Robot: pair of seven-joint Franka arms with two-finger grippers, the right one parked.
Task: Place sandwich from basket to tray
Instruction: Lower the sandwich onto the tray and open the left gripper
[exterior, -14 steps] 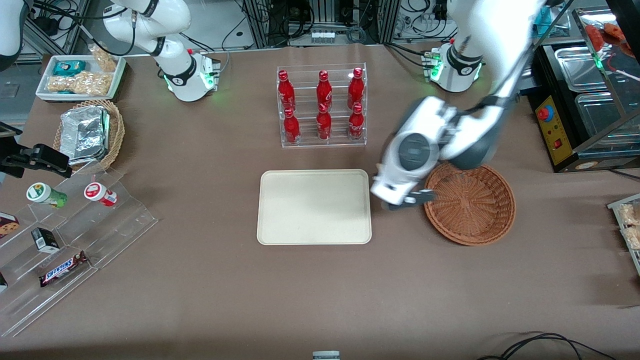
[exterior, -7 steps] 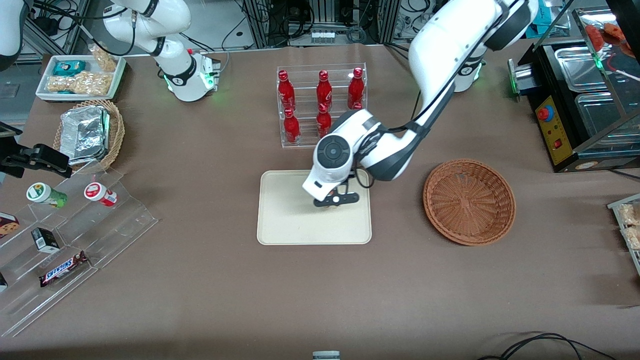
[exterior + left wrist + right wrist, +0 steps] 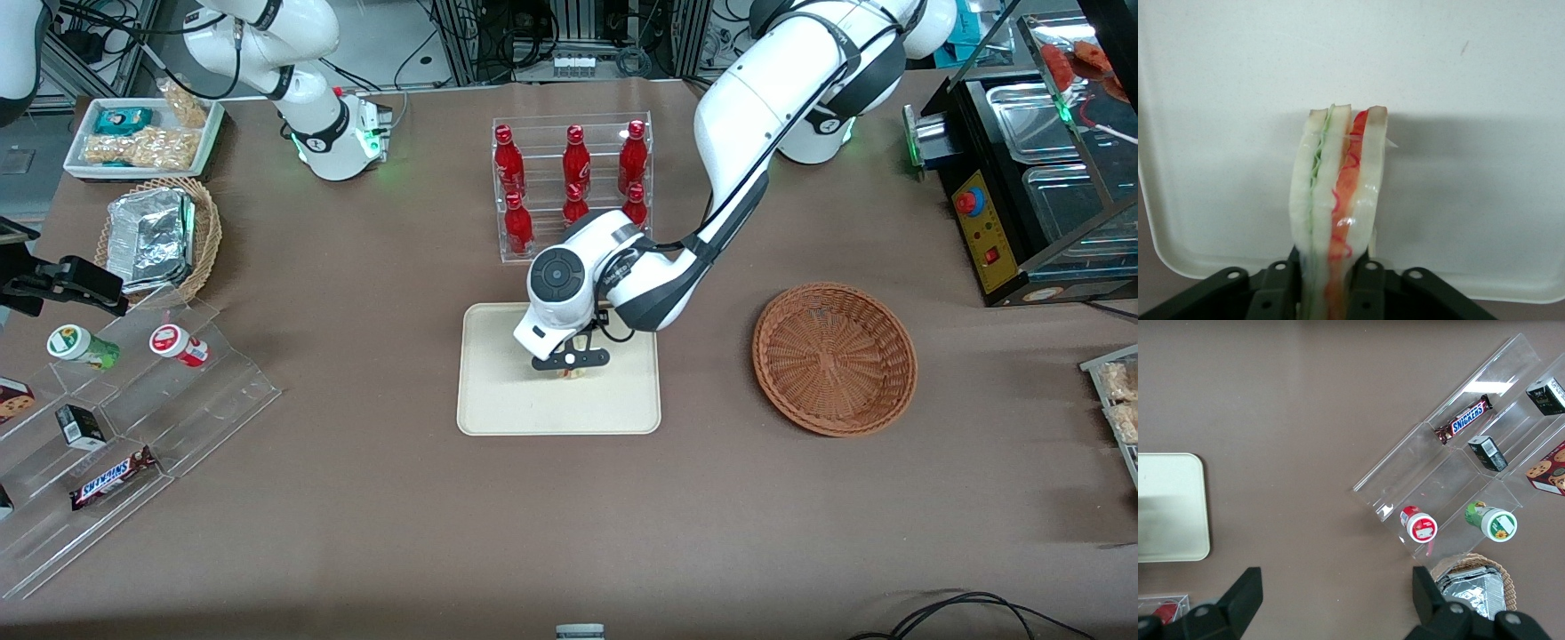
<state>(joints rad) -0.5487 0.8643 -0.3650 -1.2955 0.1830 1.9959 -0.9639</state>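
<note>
both fingers [image 3: 1368, 283] of the gripper [image 3: 570, 363] clamp the sandwich [image 3: 1336, 207] over the tray [image 3: 498, 400].

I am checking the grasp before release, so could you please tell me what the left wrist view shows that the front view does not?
Only the left wrist view shows the sandwich's layers, pale green and orange-red between white bread in clear wrap, clamped in the pincer. Only the front view shows the reddish-brown basket with nothing in it, toward the working arm's end, and the red bottles. Both show the cream tray beneath the pincer.
</note>
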